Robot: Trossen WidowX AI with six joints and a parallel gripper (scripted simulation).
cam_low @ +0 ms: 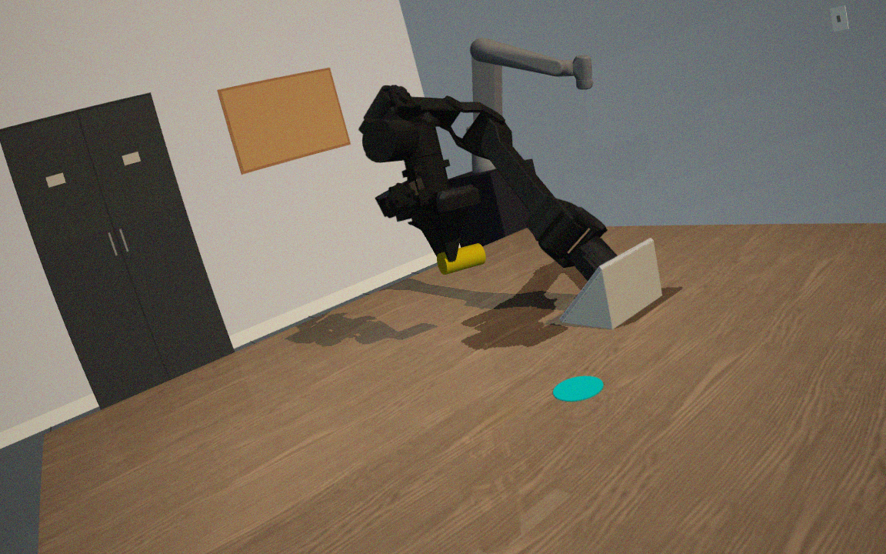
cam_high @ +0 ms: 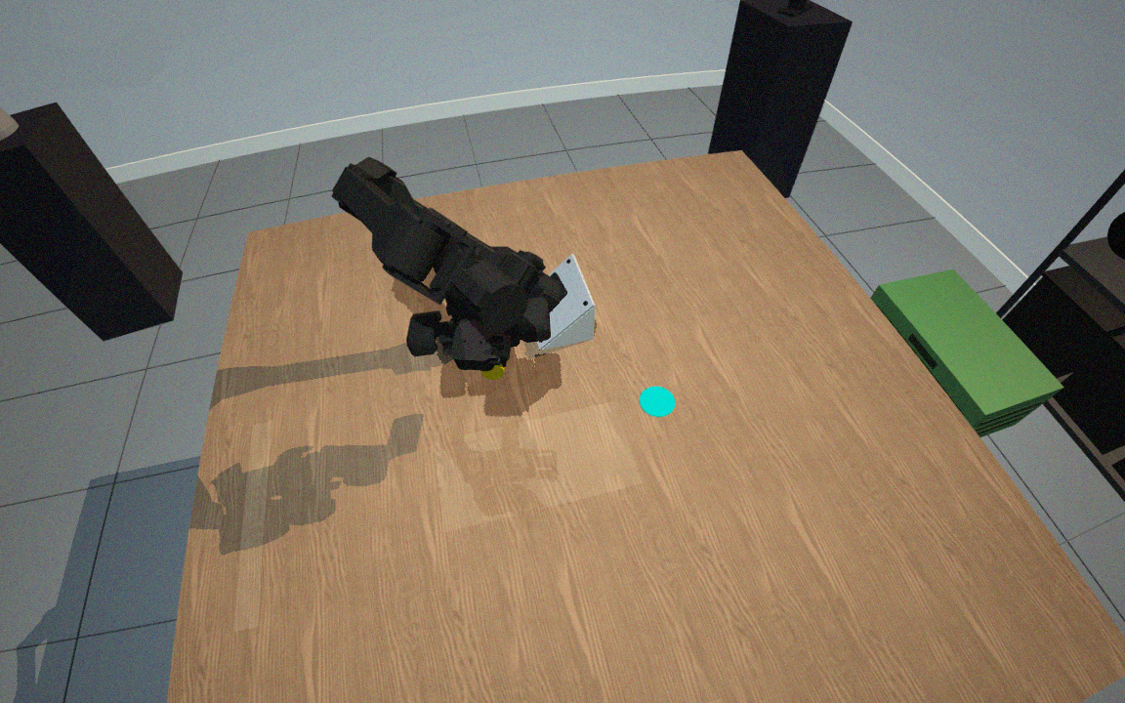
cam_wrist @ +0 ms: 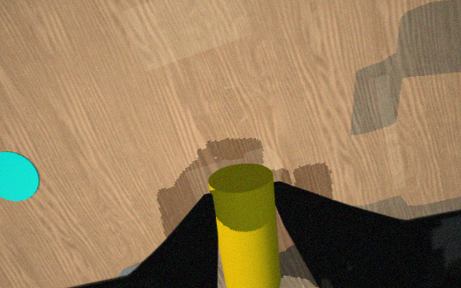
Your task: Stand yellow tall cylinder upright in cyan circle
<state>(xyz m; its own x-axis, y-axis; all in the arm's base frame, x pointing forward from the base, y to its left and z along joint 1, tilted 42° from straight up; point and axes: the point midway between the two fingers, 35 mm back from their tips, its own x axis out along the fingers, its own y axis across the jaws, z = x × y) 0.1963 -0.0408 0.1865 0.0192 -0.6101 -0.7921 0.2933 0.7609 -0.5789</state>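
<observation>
Above the wooden table (cam_low: 707, 413), the black arm (cam_low: 521, 185) carries its gripper (cam_low: 451, 253), jaws clamped on the yellow cylinder (cam_low: 463, 258), held horizontal in mid-air, well apart from the cyan circle (cam_low: 577, 388).
</observation>
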